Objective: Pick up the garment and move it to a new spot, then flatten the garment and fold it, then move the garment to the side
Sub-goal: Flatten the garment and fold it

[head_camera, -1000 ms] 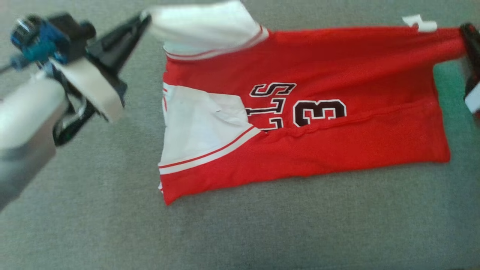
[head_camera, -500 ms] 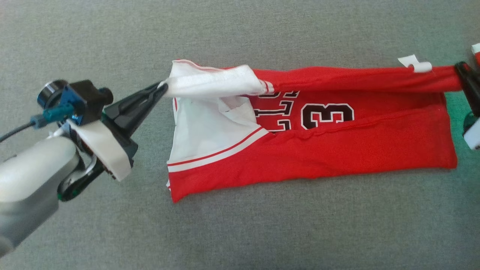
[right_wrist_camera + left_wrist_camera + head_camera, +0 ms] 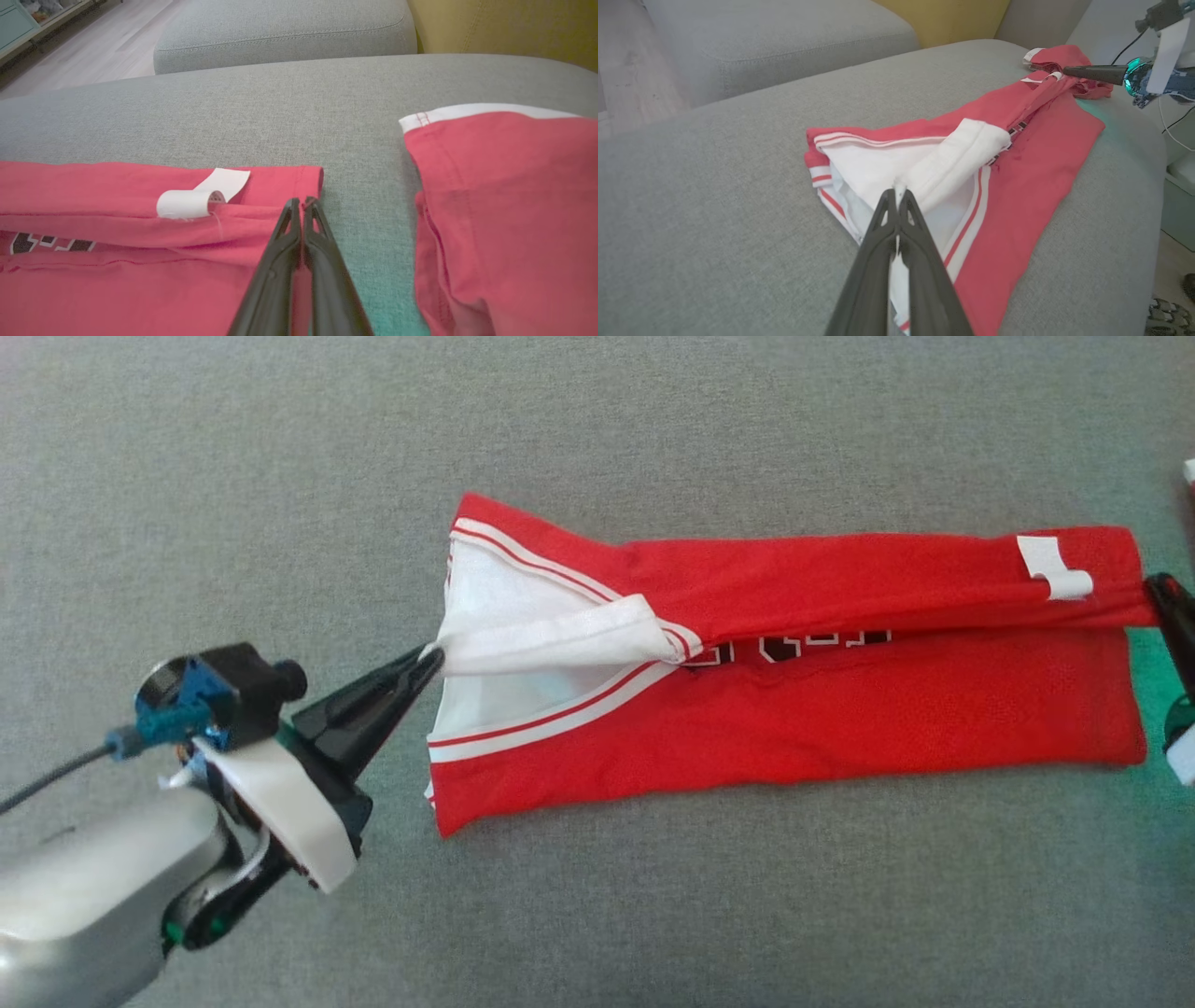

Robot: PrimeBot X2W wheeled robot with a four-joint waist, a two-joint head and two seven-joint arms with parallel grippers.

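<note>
The garment [image 3: 840, 709] is a red jersey with white, red-striped trim, lying lengthwise on the grey cushion [image 3: 653, 915]. Its far edge is folded forward over the black lettering [image 3: 794, 649]. My left gripper [image 3: 431, 656] is shut on the white sleeve trim at the jersey's left end, and the pinch [image 3: 899, 192] is plain in the left wrist view. My right gripper [image 3: 1153, 586] is shut on the folded red edge at the right end, close to a curled white label [image 3: 196, 198]. The right wrist view shows its tips [image 3: 301, 201] closed on that cloth.
Another red cloth with a white hem [image 3: 504, 196] lies just right of the right gripper. A second grey cushion [image 3: 285, 28] and a yellow backrest [image 3: 514, 28] stand beyond. Wooden floor [image 3: 103, 42] lies past the cushion's edge.
Both grippers have come toward me with the garment's far edge, laying it over the front. The number and lettering are now mostly covered.
</note>
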